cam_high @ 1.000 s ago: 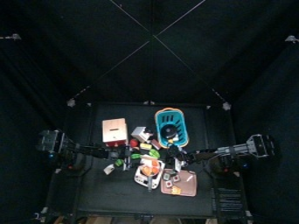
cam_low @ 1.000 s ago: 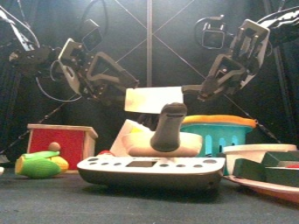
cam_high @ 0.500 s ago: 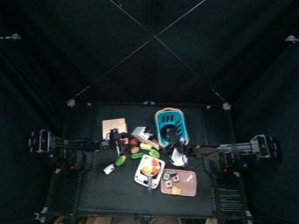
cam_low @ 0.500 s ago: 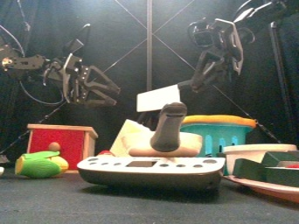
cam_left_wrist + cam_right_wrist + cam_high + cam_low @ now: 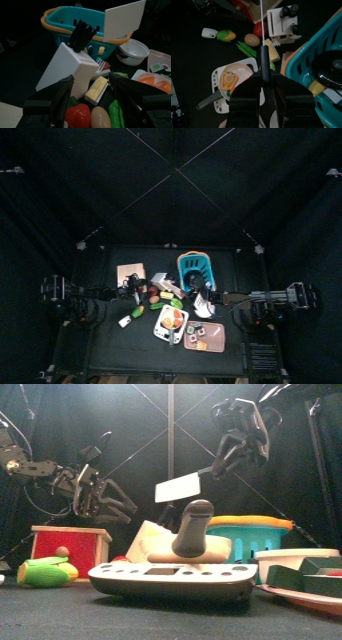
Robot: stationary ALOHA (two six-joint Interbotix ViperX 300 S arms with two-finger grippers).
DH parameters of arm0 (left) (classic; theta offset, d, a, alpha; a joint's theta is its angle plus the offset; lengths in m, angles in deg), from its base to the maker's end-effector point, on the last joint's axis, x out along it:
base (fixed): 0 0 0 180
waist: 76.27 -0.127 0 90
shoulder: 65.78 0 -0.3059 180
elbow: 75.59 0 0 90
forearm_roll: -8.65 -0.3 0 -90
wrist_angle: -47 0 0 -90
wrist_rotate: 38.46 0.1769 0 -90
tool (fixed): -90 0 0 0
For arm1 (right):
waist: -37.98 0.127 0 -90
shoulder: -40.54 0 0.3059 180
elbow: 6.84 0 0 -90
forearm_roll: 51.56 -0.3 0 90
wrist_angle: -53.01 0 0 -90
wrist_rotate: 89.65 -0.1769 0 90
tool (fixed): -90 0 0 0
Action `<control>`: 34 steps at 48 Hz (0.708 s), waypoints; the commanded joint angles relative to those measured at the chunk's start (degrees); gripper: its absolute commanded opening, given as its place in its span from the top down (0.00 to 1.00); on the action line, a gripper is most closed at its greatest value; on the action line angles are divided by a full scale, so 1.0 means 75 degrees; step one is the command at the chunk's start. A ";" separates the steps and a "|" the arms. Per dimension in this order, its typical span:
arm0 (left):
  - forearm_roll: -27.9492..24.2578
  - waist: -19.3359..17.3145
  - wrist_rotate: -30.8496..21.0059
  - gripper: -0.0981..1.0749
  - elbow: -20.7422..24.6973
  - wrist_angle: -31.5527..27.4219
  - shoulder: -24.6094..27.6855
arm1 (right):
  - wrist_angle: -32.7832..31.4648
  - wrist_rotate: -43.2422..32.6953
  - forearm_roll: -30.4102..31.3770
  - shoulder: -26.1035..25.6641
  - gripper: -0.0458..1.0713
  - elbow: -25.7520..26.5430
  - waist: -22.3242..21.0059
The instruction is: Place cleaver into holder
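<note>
a small black table (image 5: 114, 350) stands inside a pen of black curtains (image 5: 171, 178), with thin pale lines crossing overhead, and its middle is crowded with toy kitchen things. one blue basket (image 5: 195, 271) with an orange rim sits toward the back and has a dark object lying in it that i cannot make out. one tan box (image 5: 131, 276) stands well left of the basket, beyond the knife block; from the front it shows a red face. one white knife block (image 5: 70, 65) leans just left of the basket, with several black handles sticking out of its top. one white bowl (image 5: 132, 50) sits near the basket, and a white toy stove with a pan on it and a pinkish tray (image 5: 205, 336) lie side by side at the front carrying small food pieces. near the knife block lie one yellow slab (image 5: 97, 89), one red tomato (image 5: 79, 114) and one pale egg (image 5: 100, 117). there are two arms. the left gripper (image 5: 90, 95) hovers low on the left with its jaws spread wide and nothing between them. the right gripper (image 5: 264, 80) is clenched around the black handle of the cleaver (image 5: 178, 487), whose white blade hangs in the air above the clutter, apart from the box and the knife block.
</note>
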 commanded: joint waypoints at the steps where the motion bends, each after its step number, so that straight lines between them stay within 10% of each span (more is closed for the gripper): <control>1: 0.0012 -0.0012 0.0012 0.13 0.0164 0.0059 -0.0023 | -0.0023 0.0012 -0.0047 -0.0094 0.51 0.0164 -0.0082; 34: -0.0012 0.0000 0.0023 0.13 0.0176 0.0047 -0.0012 | -0.0164 0.0023 -0.0059 0.0445 0.51 0.0234 -0.0105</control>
